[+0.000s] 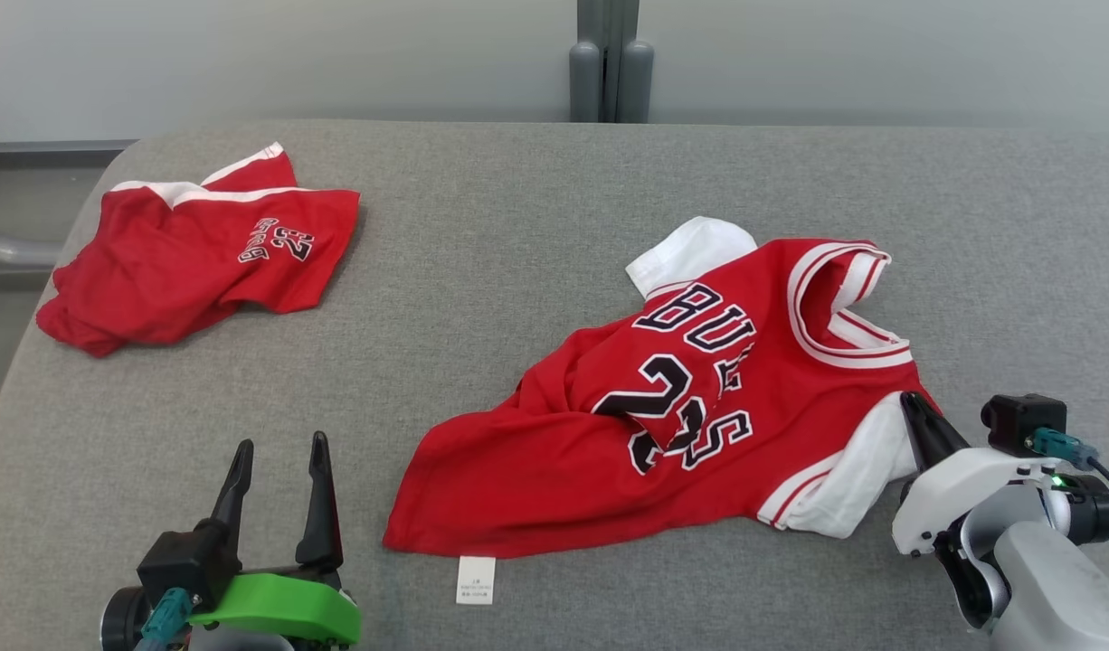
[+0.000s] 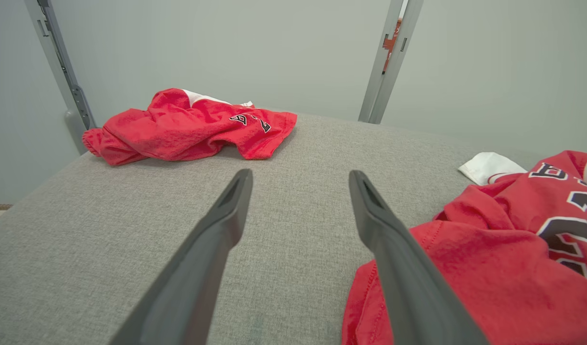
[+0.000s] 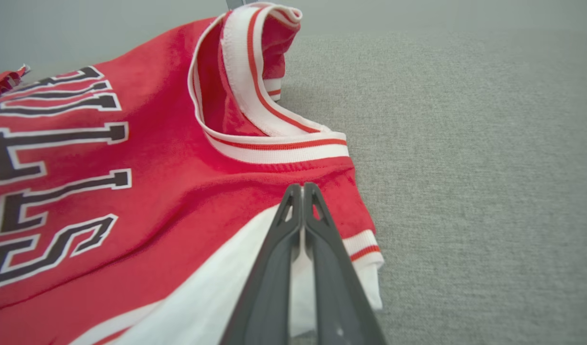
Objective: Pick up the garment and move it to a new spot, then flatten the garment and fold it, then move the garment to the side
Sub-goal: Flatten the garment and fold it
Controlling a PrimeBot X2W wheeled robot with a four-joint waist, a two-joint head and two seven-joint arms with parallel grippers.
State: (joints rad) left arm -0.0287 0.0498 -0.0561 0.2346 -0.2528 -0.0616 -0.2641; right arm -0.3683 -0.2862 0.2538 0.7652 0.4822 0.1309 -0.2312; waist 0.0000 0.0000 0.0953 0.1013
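Note:
The garment [image 1: 681, 425] is a red jersey with white sleeves and dark lettering, lying crumpled on the right half of the grey padded table [image 1: 518, 226]. My right gripper [image 1: 912, 402] is at its near right shoulder. In the right wrist view the jaws of this right gripper [image 3: 302, 186] are pressed together on the garment [image 3: 145, 191], where the red shoulder meets the white sleeve. My left gripper [image 1: 279, 448] stands open at the lower left, over bare table. In the left wrist view the garment [image 2: 490, 268] lies just right of that left gripper [image 2: 298, 175].
A pair of red shorts [image 1: 202, 262] lies bunched at the table's far left corner and shows again as red shorts [image 2: 188, 127] ahead of the left fingers. A white label [image 1: 476, 579] sticks out from the jersey's hem. Grey posts [image 1: 609, 63] stand behind the table.

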